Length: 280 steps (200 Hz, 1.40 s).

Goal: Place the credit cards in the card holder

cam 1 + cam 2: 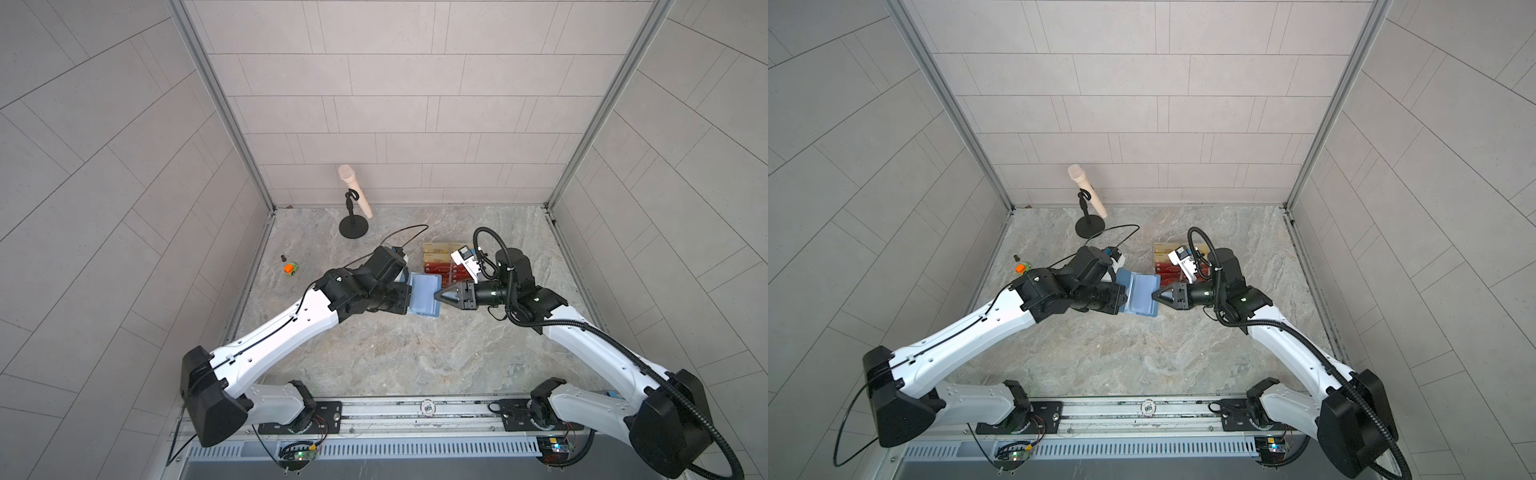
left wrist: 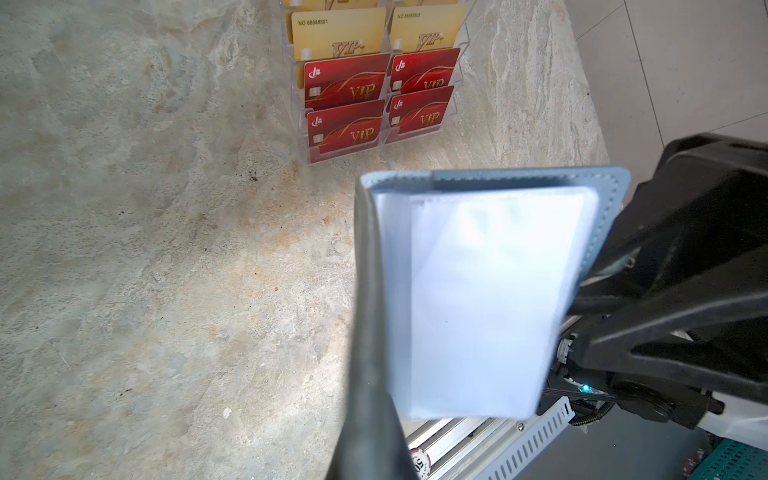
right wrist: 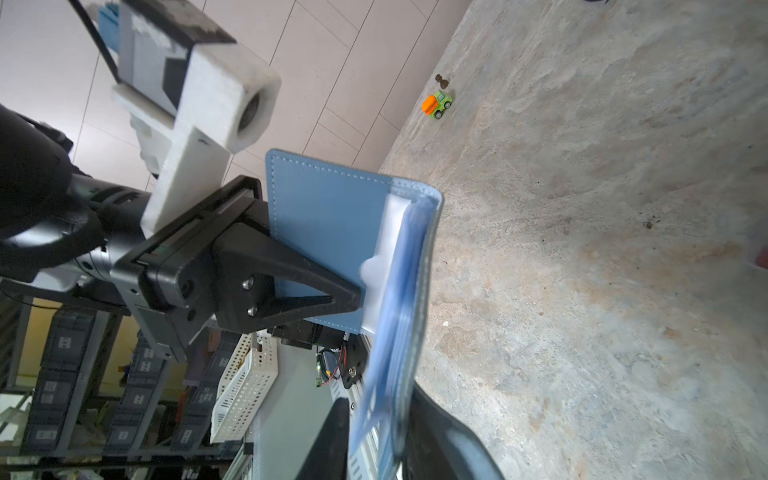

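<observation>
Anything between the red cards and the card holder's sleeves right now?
Nothing visible. The red cards sit in the clear stand; only bare table lies between them and the open card holder.

card holder [image 1: 424, 296] between left hand [image 3: 357, 297] and right hand [image 1: 437, 296]; credit cards [image 2: 345, 85] in stand [image 2: 309, 156] just behind it

Both top views overhead; wrist cams close, sharing the card holder [image 2: 478, 291].
</observation>
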Each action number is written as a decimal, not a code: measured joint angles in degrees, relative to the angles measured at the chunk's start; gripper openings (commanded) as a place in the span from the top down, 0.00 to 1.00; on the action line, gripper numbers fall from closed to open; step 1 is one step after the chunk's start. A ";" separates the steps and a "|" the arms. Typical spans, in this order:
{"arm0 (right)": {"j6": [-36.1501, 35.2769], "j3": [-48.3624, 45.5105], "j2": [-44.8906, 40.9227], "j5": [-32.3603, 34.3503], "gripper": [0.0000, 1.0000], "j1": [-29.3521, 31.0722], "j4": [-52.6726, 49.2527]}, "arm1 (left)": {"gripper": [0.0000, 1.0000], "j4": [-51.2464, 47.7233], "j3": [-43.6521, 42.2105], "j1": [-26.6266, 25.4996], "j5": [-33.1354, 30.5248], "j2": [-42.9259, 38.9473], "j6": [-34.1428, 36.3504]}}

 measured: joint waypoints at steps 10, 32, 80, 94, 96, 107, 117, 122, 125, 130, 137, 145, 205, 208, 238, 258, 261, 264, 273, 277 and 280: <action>-1.22 0.50 -0.28 1.29 0.60 -0.09 -2.12 | 0.99 0.94 -0.81 0.11 0.24 -0.04 -0.44; -2.97 1.22 -1.77 4.26 0.59 -0.20 -7.13 | 1.00 3.91 -3.80 0.15 1.44 0.35 -1.64; -5.57 3.45 -4.24 12.63 0.58 -0.26 -15.58 | 0.99 10.67 -10.29 0.15 4.09 3.21 -5.66; -5.18 3.23 -3.87 14.03 0.54 -0.26 -15.82 | 1.00 13.40 -12.17 0.20 5.42 4.26 -6.82; -4.98 3.19 -3.63 14.19 0.54 -0.24 -15.82 | 1.00 13.90 -12.50 0.20 5.68 4.57 -6.95; -4.94 3.10 -2.34 14.78 0.53 -0.09 -15.80 | 1.00 16.06 -13.90 0.20 6.88 5.81 -7.61; -4.87 3.13 -0.24 15.39 0.53 0.48 -15.61 | 0.99 18.34 -15.47 0.20 8.02 7.17 -8.28; -4.85 3.13 0.66 15.78 0.53 0.85 -15.61 | 0.99 19.15 -16.15 0.26 8.48 7.67 -8.44; -4.87 3.13 1.29 16.04 0.53 1.20 -15.63 | 0.99 19.69 -16.63 0.28 8.76 8.07 -8.55; -4.90 3.13 2.27 16.46 0.53 1.79 -15.63 | 0.99 20.20 -17.22 0.28 9.11 8.57 -8.74; -4.92 3.13 3.48 17.03 0.53 2.69 -15.56 | 0.98 20.87 -17.94 0.31 9.51 9.16 -8.98; -4.96 3.13 4.76 17.75 0.54 3.89 -15.43 | 0.98 21.59 -18.71 0.42 9.81 9.62 -9.42; -3.72 2.86 14.45 21.84 0.66 10.91 -7.37 | 0.79 28.46 -23.50 1.57 12.46 11.61 -12.00; -3.65 2.78 14.86 21.94 0.67 11.08 -6.97 | 0.76 28.57 -23.63 1.70 12.61 11.65 -12.20; -3.32 2.14 21.90 23.10 0.75 12.76 -2.56 | 0.47 29.44 -25.62 3.72 13.09 11.47 -11.72; -3.15 2.14 25.29 23.47 0.78 13.22 -0.96 | 0.46 28.28 -25.99 4.50 12.76 10.78 -11.52; -3.02 2.14 25.59 23.56 0.79 13.27 -0.72 | 0.46 28.06 -25.99 4.52 12.63 10.60 -11.30; -3.08 2.14 26.01 23.54 0.79 13.31 -0.44 | 0.46 27.71 -25.94 4.52 12.33 10.49 -11.10; -2.97 2.14 26.75 23.61 0.81 13.42 0.20 | 0.47 26.40 -25.81 4.52 11.50 10.12 -10.45; -3.04 2.14 27.02 23.61 0.82 13.44 0.46 | 0.48 25.51 -25.70 4.52 10.93 9.94 -10.10; -3.04 2.14 27.21 23.63 0.83 13.49 0.68 | 0.50 24.90 -25.59 4.52 10.43 9.86 -9.84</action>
